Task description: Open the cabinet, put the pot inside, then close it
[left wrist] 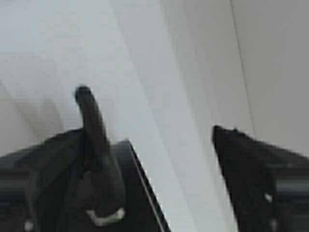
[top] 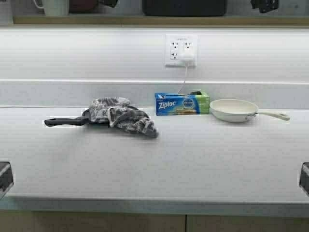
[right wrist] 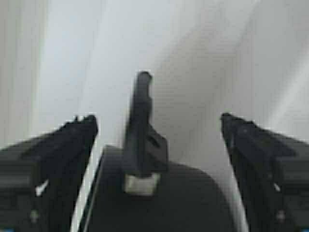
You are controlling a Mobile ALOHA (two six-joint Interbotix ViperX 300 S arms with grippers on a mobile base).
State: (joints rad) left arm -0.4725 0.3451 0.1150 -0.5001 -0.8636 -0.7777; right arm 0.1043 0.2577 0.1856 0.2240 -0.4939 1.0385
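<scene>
Step in hand, as judged: the very start. Lower cabinet doors show along the bottom of the high view; a wood edge runs along the top of the high view. The pot cannot be placed with certainty: the dark straight-sided thing [top: 184, 7] cut off at the top of the high view may be it.

Left to right:
- Left pincer [left wrist: 159, 145]: raised, tip at the top edge of the high view, left of centre, fingers apart, holding nothing.
- Black long-handled pan [top: 65, 121] lying under a grey cloth [top: 120, 116].
- Zip-bag box [top: 182, 103], label reads "Ziploc"; no other writing is legible.
- Wall outlet [top: 180, 50] above the box, white cord plugged in.
- Cream frying pan [top: 234, 109], handle pointing right.
- Right pincer [right wrist: 159, 140]: raised, tip at the top edge of the high view, on the right, fingers apart, holding nothing.

Next move calls for moving an arm toward a cabinet door handle.
</scene>
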